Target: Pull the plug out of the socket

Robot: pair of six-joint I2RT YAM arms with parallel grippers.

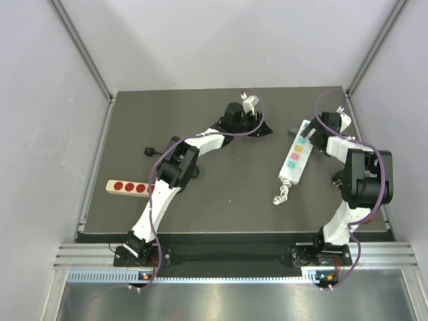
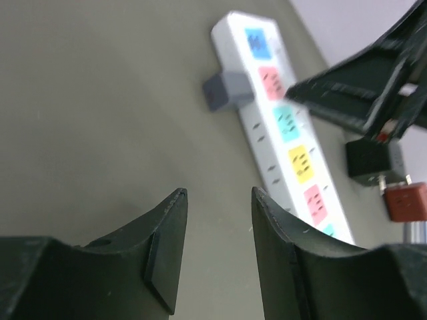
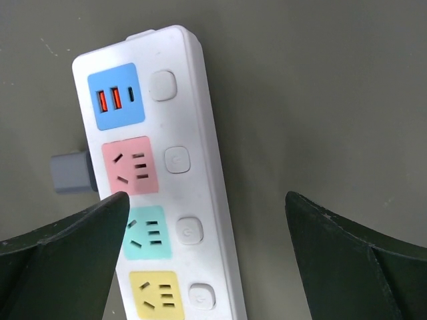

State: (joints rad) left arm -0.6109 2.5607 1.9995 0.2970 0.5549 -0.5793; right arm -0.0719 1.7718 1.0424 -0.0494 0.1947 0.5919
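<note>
The long white socket strip (image 1: 296, 155) with pink, cyan, yellow and blue faces lies at the right of the mat, its short white cord (image 1: 281, 195) coiled at the near end. A small grey plug (image 1: 293, 131) sticks out of its left side near the far end. In the right wrist view my right gripper (image 3: 203, 200) is open above the strip (image 3: 193, 193), with the plug (image 3: 72, 172) just beyond its left finger. My left gripper (image 2: 219, 200) is open and empty, left of the strip (image 2: 267, 133) and short of the plug (image 2: 227, 90). In the top view the left gripper (image 1: 261, 128) and right gripper (image 1: 314, 132) flank the strip's far end.
A beige strip with red round spots (image 1: 127, 187) lies at the left near my left arm. A black plug on a dark cable (image 1: 148, 152) lies behind it. Grey walls close in on the left, right and far sides of the mat (image 1: 227, 200).
</note>
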